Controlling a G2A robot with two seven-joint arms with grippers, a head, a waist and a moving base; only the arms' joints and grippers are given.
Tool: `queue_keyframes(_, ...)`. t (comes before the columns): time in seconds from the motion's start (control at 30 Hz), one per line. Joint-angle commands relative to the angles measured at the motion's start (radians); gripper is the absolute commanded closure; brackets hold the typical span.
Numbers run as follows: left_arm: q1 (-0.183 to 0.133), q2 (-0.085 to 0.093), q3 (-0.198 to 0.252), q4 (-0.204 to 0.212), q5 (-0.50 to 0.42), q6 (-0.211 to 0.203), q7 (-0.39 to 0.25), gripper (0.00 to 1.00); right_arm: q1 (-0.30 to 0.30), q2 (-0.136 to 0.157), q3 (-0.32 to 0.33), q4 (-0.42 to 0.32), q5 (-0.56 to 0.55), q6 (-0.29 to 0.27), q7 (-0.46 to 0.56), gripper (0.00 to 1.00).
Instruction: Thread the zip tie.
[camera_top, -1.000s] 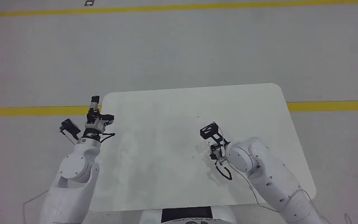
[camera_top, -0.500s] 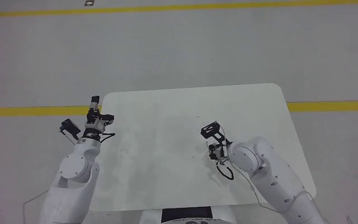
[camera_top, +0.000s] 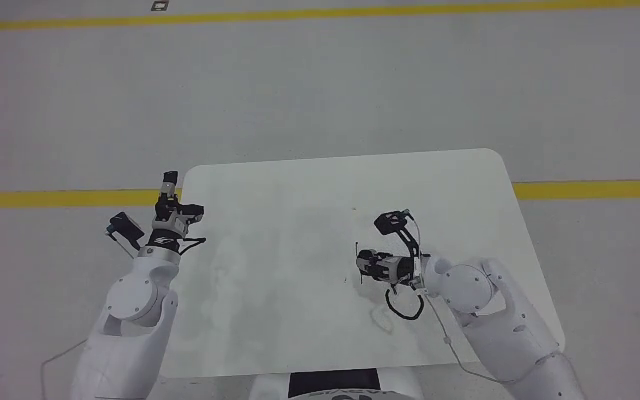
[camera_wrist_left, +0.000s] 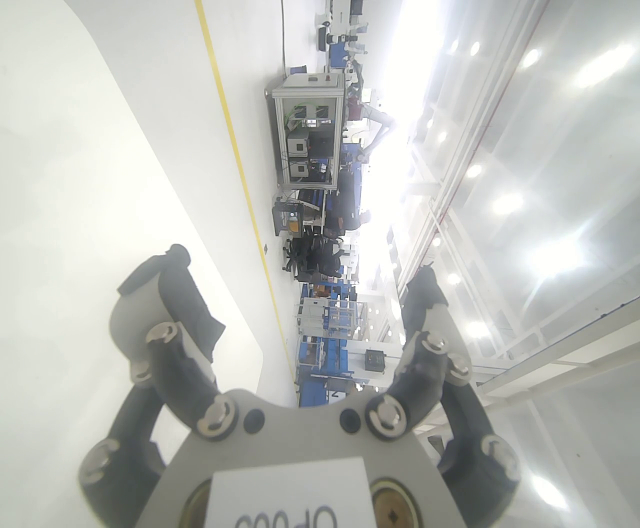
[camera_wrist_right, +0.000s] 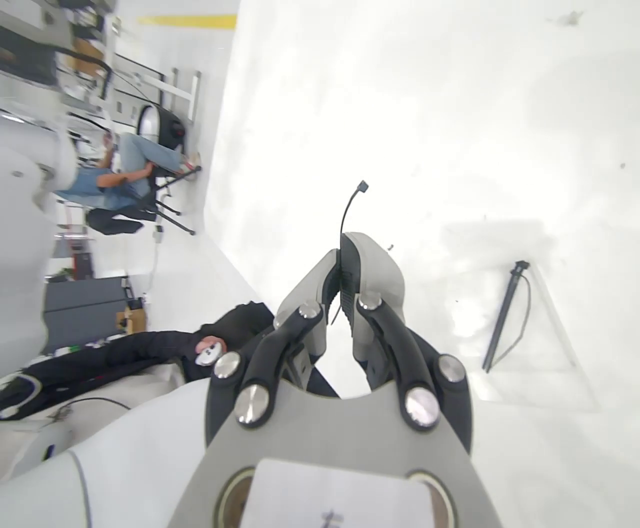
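Seems early in the task: picked up, not yet threaded. Clamps a thin black plastic zip tie (camera_wrist_right: 348, 207) between the clenched fingers of the right gripper (camera_wrist_right: 345, 247), over the white table (camera_top: 300, 200), right of centre and toward the near side. Pokes the tie's small square head out past the fingertips, free in the air, with no tail through it and no loop formed. Shows the tail end on the other side of the fingers. Leaves to do, by this reading: bringing tail to head and pushing it through. Holds the left gripper (camera_wrist_left: 300, 270) released and empty, well apart at the table's left edge, pointing far.
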Motion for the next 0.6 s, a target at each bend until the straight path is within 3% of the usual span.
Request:
queue_keyframes(0.0,0.000,0.000,0.000,0.000,0.000,0.000,0.000,0.00,-0.006,-0.001,0.013,0.017,0.073,-0.028,-0.034,1.00)
queue_keyframes(0.33,0.000,0.000,0.000,0.000,0.000,0.000,0.000,0.00,-0.008,-0.001,0.013,0.016,0.078,-0.029,-0.040,1.00)
queue_keyframes(0.57,0.000,0.000,0.000,0.000,0.000,0.000,0.000,0.00,-0.076,0.001,0.059,0.031,0.290,-0.135,-0.123,1.00)
